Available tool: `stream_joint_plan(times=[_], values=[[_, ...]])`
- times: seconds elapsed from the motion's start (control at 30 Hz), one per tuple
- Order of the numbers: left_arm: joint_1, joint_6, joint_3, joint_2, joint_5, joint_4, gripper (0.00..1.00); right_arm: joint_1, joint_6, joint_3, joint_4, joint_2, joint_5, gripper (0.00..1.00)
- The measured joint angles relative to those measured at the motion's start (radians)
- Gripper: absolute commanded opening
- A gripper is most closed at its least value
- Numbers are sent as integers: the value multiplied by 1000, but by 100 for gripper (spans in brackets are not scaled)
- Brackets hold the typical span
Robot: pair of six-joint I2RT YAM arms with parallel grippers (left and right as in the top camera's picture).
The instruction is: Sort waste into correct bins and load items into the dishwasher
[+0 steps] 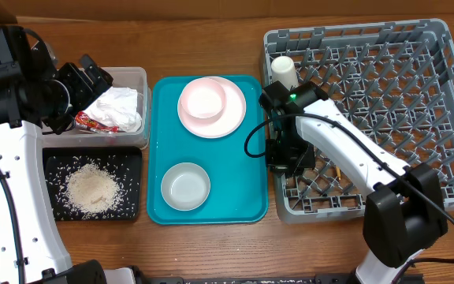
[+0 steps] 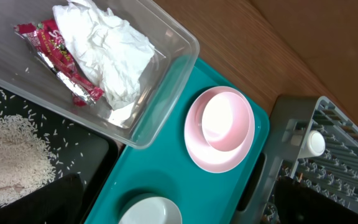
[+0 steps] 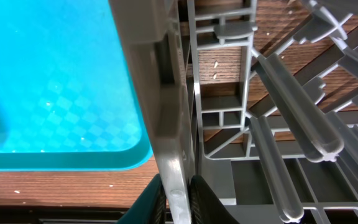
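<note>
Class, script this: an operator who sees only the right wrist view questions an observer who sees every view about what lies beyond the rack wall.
Operator: My right fingers are closed on the dish rack wall. Is anything loaded?
Observer: A white cup sits in the rack's far left corner.
Operator: Where is the waste?
Observer: The napkin and red wrapper lie in the clear tub.

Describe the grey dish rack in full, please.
The grey dish rack is a square plastic crate with lattice walls and a grid floor of upright pegs. It sits flat on the wooden table, right of the teal tray. A white cup sits in its far-left corner; the right gripper pinches its left wall.
</note>
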Motion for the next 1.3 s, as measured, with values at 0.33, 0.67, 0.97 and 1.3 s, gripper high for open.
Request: stream_joint_plan(times=[0.33, 0.67, 0.97, 1.3], values=[[0, 0, 0, 0, 0, 0, 100, 0, -1, 0, -10, 0, -31, 22], [0, 0, 0, 0, 0, 0, 100, 2, -27, 208, -107, 10, -66, 31], [0, 0, 0, 0, 0, 0, 100, 108, -128, 395, 91, 10, -133, 31], [0, 0, 0, 0, 0, 0, 100, 472, -191, 328, 428, 11, 6, 36]])
